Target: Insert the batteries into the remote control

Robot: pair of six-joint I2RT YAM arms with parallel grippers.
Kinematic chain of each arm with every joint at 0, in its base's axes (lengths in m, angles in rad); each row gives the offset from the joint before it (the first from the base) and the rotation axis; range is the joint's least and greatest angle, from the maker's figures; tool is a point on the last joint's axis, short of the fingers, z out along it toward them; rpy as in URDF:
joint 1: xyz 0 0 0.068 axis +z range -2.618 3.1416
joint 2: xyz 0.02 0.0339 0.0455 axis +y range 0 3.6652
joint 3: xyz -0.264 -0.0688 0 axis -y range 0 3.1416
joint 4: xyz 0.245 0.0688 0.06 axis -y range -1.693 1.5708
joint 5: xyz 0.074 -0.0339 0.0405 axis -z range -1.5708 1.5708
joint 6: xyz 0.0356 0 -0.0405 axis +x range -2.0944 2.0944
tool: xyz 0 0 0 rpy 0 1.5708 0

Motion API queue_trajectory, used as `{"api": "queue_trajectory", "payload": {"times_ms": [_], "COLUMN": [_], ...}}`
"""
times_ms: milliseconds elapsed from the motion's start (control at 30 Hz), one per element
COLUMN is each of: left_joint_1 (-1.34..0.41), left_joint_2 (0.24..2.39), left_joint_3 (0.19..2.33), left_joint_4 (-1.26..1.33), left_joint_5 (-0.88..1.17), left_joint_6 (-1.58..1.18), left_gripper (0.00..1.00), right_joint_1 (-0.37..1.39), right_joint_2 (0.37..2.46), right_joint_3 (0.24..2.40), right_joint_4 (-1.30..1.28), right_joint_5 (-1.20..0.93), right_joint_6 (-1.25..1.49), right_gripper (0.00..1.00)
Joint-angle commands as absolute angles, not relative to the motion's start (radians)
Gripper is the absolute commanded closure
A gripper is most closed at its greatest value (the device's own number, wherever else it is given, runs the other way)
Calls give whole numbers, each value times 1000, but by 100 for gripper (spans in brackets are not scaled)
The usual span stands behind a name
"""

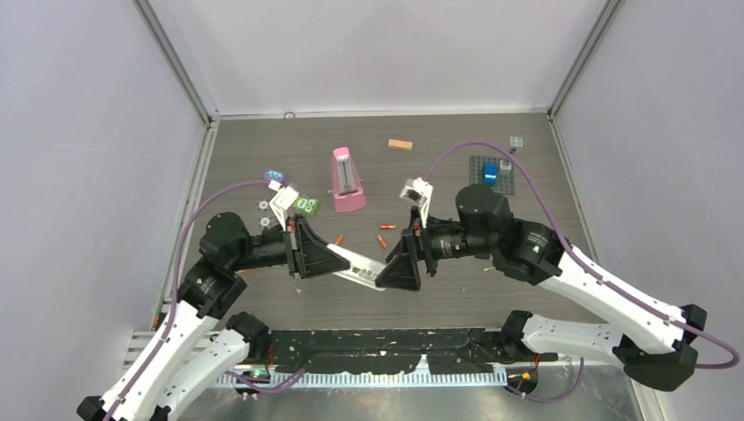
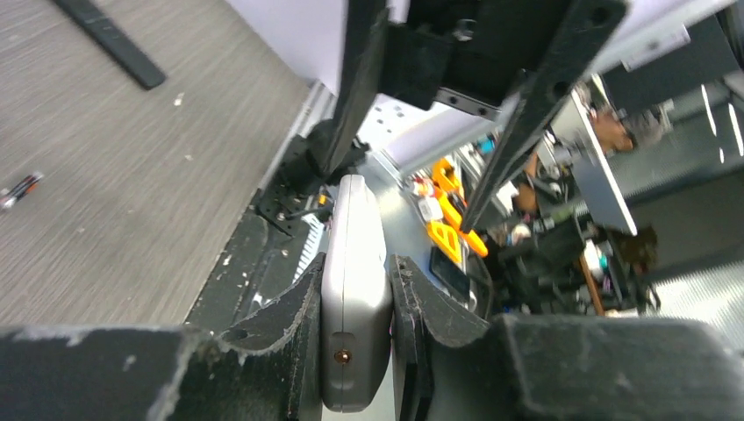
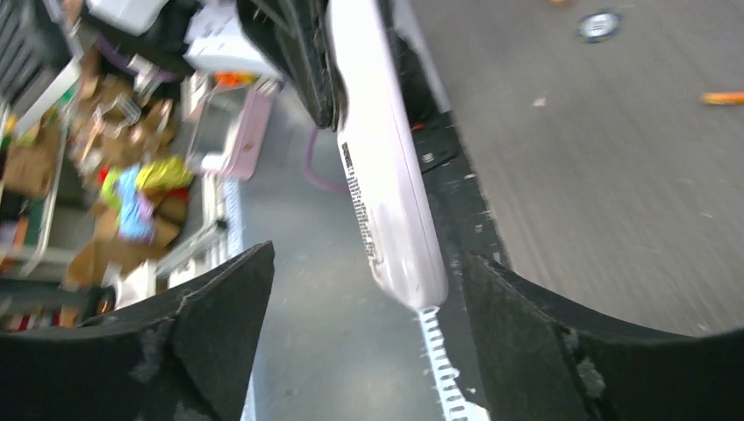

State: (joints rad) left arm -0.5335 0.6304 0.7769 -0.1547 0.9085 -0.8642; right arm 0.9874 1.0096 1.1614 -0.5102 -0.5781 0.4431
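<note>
Pale walls close in a grey wood-grain desk. Low in the middle of the overhead view, the white remote hangs high above the desk, bridged between the two arms.

The left pincer is clamped on one end. Its wrist view shows the remote's broad faces squeezed between both fingers. The right pincer stands wide open around the other end, and neither finger touches the casing.

The loose batteries lie on the bare desk just above the remote in the overhead view. I can count three of them, two orange and one red. Further up are a pink wedge-shaped thing and a tan block.

The remote looks light, stiff and smooth-sided. I judge that its glossy plastic could slide or twist in a one-ended grip. It is best taken across the narrow edges near mid-length, leaving the back cover free.

The batteries look tiny, hard and round, so they will likely roll when nudged. Each should be pinched across the middle of its barrel, with the fingers set square to its length. Whether the battery cover is off cannot be told from these views.
</note>
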Motion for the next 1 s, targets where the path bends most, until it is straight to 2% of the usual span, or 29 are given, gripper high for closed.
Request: {"api": "queue_trajectory", "payload": {"times_ms": [0, 67, 133, 267, 567, 633, 833, 933, 967], "left_joint_1": [-528, -528, -527, -528, -527, -528, -527, -528, -528], "left_joint_2": [604, 598, 595, 639, 771, 788, 838, 857, 861], "left_joint_3": [679, 623, 545, 407, 221, 196, 145, 132, 129], "left_joint_4": [-115, -82, 5, 145, 366, 379, 365, 341, 334], "left_joint_5": [694, 617, 548, 467, 427, 422, 403, 394, 389], "left_joint_6": [-920, -944, -998, -1040, -1042, -1030, -1006, -999, -996], "left_gripper": [100, 100, 100, 100, 100, 100, 100, 100, 100], "right_joint_1": [949, 948, 948, 956, 1052, 1076, 1098, 1098, 1098], "right_joint_2": [897, 862, 840, 860, 1093, 1142, 1210, 1239, 1248], "right_joint_3": [1077, 1020, 956, 862, 771, 753, 667, 659, 657], "right_joint_4": [-465, -438, -362, -280, -154, -117, 19, 37, 43], "right_joint_5": [-263, -167, -113, -41, 111, 130, 193, 203, 200], "right_joint_6": [547, 614, 688, 784, 941, 963, 1022, 1024, 1026], "right_gripper": [14, 13, 16, 32, 36, 39, 61, 60, 56]}}
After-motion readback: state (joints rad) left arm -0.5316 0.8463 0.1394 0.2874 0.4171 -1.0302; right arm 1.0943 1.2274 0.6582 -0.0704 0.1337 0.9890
